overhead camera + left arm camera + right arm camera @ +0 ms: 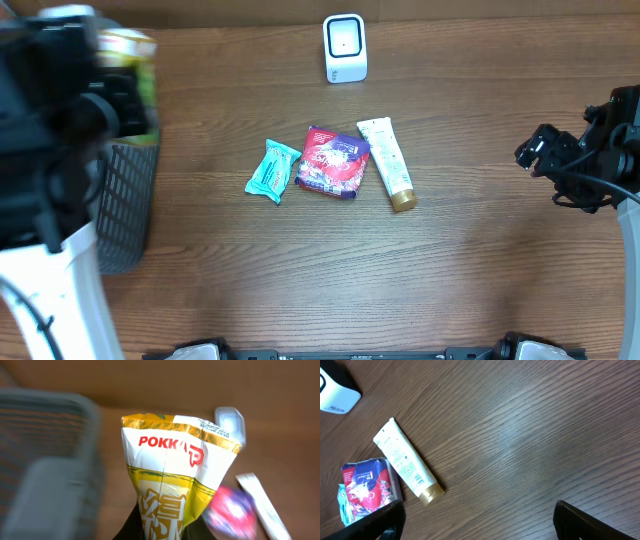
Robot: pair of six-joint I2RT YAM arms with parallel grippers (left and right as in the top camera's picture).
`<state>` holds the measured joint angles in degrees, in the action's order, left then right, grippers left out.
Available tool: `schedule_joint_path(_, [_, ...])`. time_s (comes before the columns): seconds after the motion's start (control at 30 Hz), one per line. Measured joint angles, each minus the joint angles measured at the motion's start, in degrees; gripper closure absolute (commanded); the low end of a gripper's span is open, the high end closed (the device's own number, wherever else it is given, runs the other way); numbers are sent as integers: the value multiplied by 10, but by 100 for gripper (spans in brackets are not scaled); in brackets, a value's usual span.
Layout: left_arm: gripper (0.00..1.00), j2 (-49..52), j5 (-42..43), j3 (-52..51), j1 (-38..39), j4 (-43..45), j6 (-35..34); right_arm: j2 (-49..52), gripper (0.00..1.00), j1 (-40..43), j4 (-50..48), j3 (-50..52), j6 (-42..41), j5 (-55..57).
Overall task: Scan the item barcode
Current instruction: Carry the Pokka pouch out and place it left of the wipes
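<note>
- The left gripper (161, 532) is clamped on the bottom of a yellow-and-white Pokka packet (175, 475). The packet stands upright between the jaws, with its crimped top seam uppermost.
- The packet hangs at the far left of the table (480, 280), above the dark mesh basket (125, 215) and well apart from the white barcode scanner (345, 48) at the back edge.
- No barcode shows on the face of the packet turned to the wrist camera.
- The right gripper (527, 152) hovers at the right side with its jaws wide apart and nothing between them.
- Three items lie side by side in front of the scanner: a teal snack packet (272, 171), a red-and-purple packet (333, 161) and a white tube with a gold cap (388, 163).
- Progress, as a judgement: one item is in hand, but it is not presented to the scanner. Whether it has been read, I cannot tell. The three items on the table look left to do.
</note>
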<state>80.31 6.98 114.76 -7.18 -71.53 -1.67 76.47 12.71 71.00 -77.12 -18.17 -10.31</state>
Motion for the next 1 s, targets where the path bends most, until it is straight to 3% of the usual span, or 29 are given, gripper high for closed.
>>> schedule_joint_path(0.2, [96,82,3,-82,171,-31,-35,0,5,0,-5,0,0,0])
schedule_joint_path(0.43, [96,226,-15,-158,250,-18,-73,0,5,0,-5,0,0,0])
schedule_joint_path(0.63, [96,280,-107,-168,243,-5,-122,0,6,0,-5,0,0,0])
schedule_joint_path(0.77, [96,280,-168,-177,181,12,-134,0,5,0,-5,0,0,0])
schedule_joint_path(1.0, [96,283,-221,-330,119,175,-134,0,5,0,-15,0,0,0])
